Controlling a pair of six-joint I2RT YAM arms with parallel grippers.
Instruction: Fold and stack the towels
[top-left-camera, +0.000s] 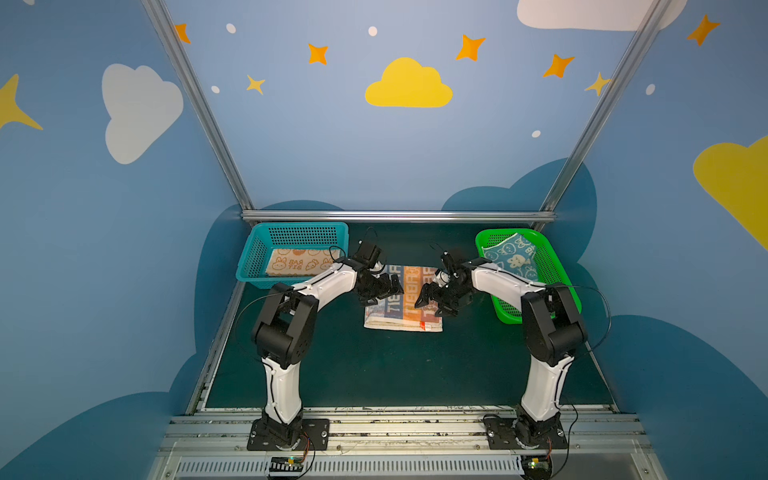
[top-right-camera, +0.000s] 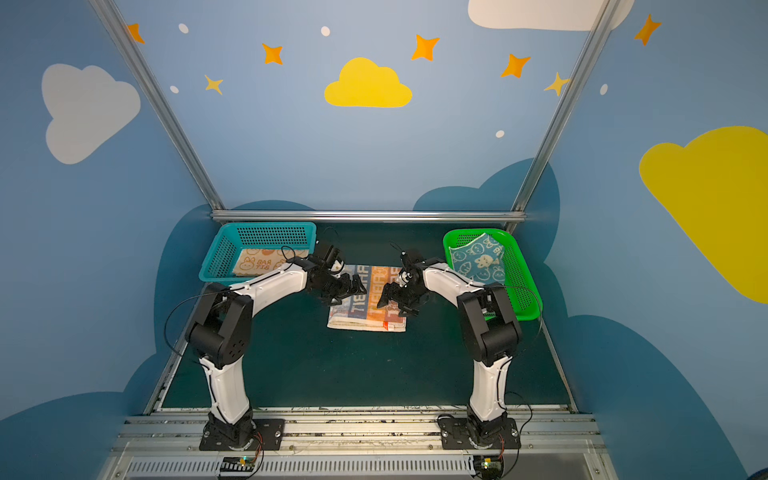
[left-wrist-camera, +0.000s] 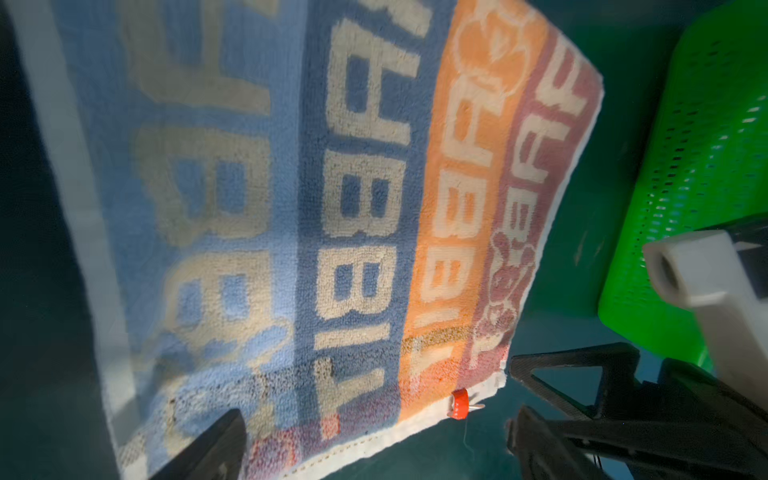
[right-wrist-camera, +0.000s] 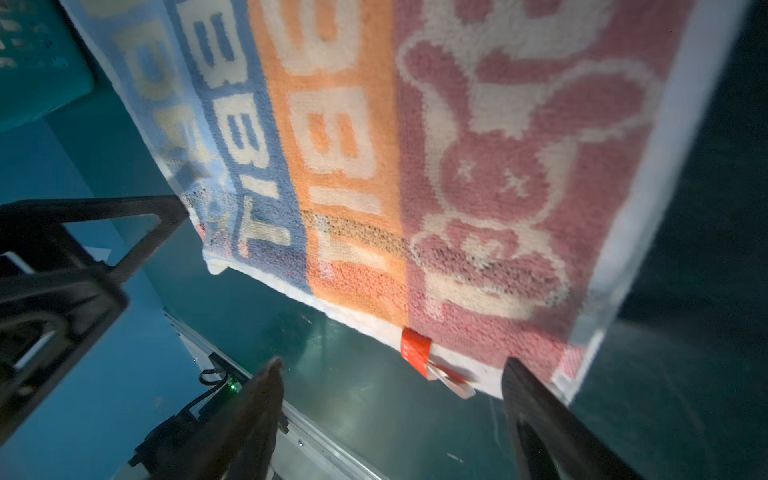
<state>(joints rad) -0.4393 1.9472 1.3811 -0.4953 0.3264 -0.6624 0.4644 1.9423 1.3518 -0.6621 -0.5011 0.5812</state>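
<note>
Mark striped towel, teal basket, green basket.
striped towel (top-left-camera: 409, 318): in a top view, orange stripe near the front edge.
teal basket (top-left-camera: 299, 236): in a top view, perforated far wall.
green basket (top-left-camera: 549, 266): in a top view, right-hand wall.

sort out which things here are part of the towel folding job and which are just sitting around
Part of the job: striped towel, on the table; orange towel; blue towel.
Just there: teal basket, holding the orange towel; green basket, holding the blue one.
</note>
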